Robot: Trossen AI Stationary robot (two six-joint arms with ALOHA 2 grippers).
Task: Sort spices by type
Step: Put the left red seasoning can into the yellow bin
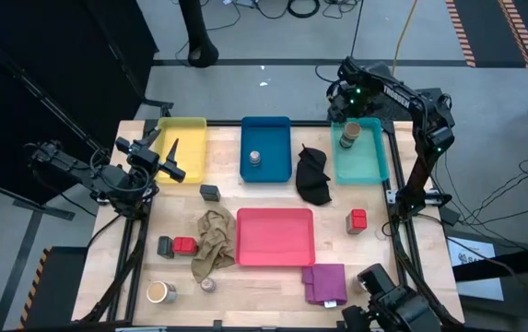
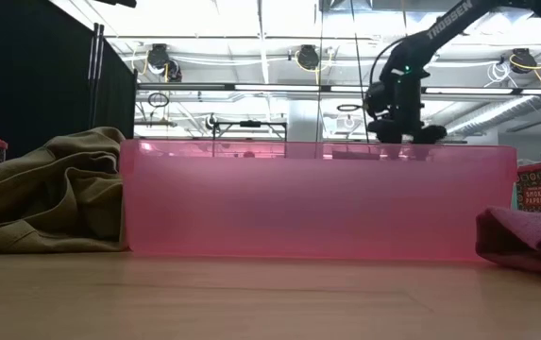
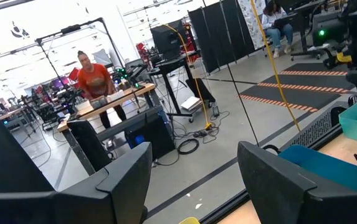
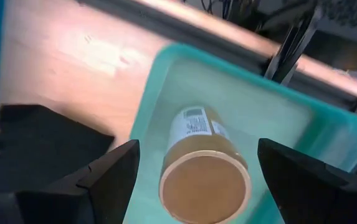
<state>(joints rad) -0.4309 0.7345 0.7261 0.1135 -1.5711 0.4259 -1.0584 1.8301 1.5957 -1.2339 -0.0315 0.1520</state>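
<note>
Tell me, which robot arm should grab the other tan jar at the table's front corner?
Probably the left. The tan jar stands on the left arm's side, and the left gripper is open and empty. The right gripper hovers over the jar in the teal tray.

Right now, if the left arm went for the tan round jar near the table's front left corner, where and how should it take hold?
The tan round jar stands upright, lid facing up, with clear table around it. Probably best to descend from above and close the open left gripper across its round side wall, below the lid.
</note>
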